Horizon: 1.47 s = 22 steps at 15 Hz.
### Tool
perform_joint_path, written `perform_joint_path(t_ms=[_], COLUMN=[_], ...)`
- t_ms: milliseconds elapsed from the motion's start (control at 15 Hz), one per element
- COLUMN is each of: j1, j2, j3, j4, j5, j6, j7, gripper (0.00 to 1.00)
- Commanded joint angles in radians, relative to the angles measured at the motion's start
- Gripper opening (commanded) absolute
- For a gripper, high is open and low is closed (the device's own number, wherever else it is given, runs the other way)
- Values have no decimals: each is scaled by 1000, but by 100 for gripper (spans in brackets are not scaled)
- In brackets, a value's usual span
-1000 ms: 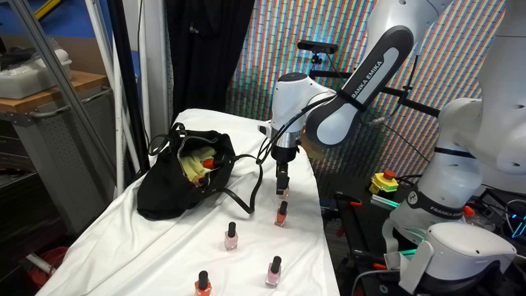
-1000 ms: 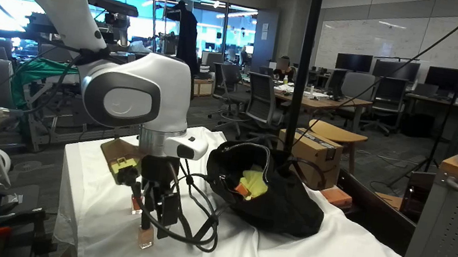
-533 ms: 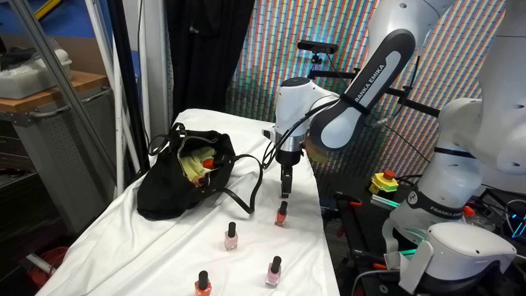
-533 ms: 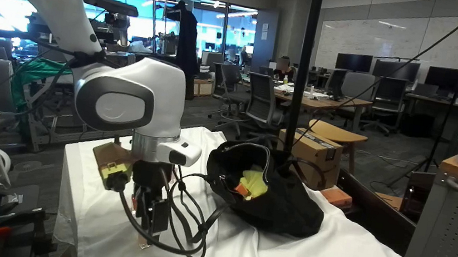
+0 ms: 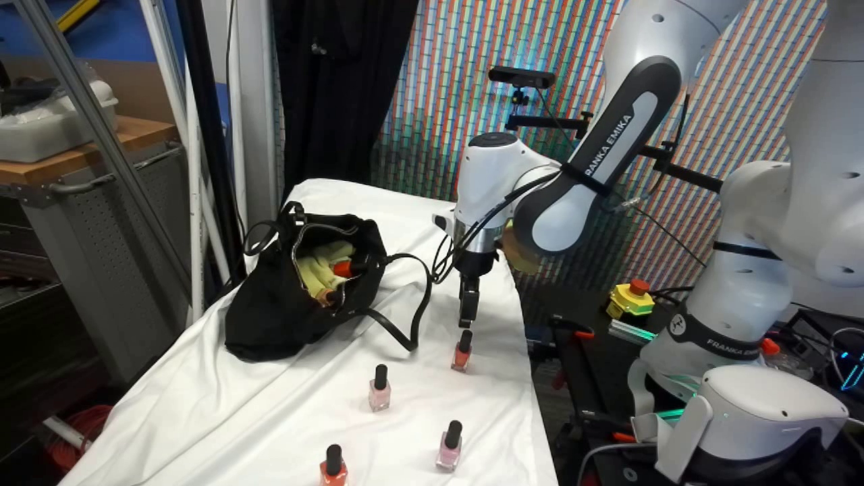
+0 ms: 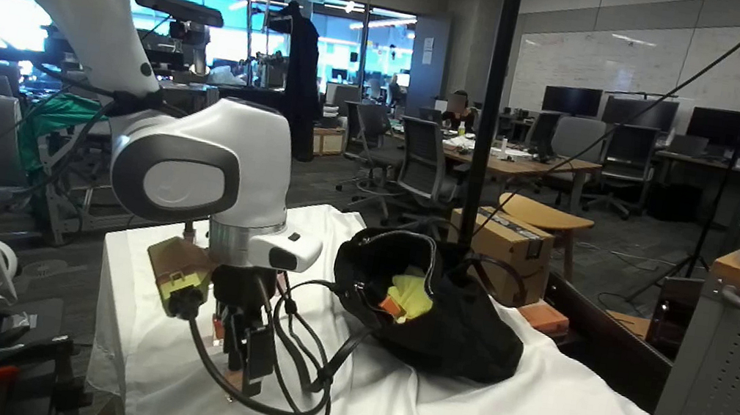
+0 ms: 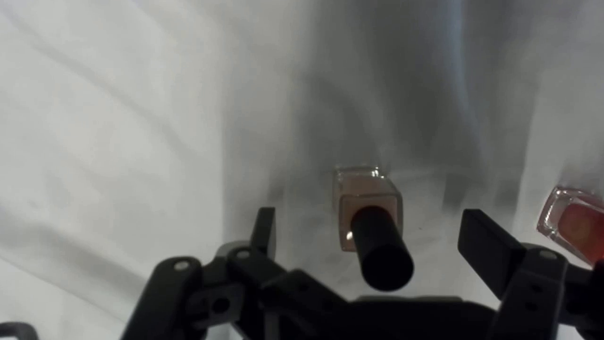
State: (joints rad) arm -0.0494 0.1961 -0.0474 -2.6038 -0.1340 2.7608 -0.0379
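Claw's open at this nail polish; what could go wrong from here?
The open claw frames the nude nail polish bottle in the wrist view, touching neither side; uneven closing might tip it.
The red nail polish bottle stands close beyond one finger, so sideways drift might knock it.
The claw largely hides the nude nail polish bottle in both exterior views; misjudged height might press its cap.

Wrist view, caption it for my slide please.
Open pincer frames a black-capped pinkish polish bottle; a red bottle shows at right.

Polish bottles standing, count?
5: beige between the tool's open jaws, red beside it; in an exterior view, pink below red, lilac lower right, orange lower left. Some may be hidden.
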Motion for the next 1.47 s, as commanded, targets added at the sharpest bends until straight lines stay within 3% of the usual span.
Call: perform_joint_path(t_ms=[0, 600, 1000, 1400], j1=[-10, -37, -89, -100], j2=[8, 38, 48, 46], j3=[0, 14, 73, 87], j4=[-15, -14, -8, -6], j5=[27, 78, 214, 244], j6=[53, 83, 85, 69], j7=[-25, -66, -199, -255], gripper=[100, 100, 100, 100])
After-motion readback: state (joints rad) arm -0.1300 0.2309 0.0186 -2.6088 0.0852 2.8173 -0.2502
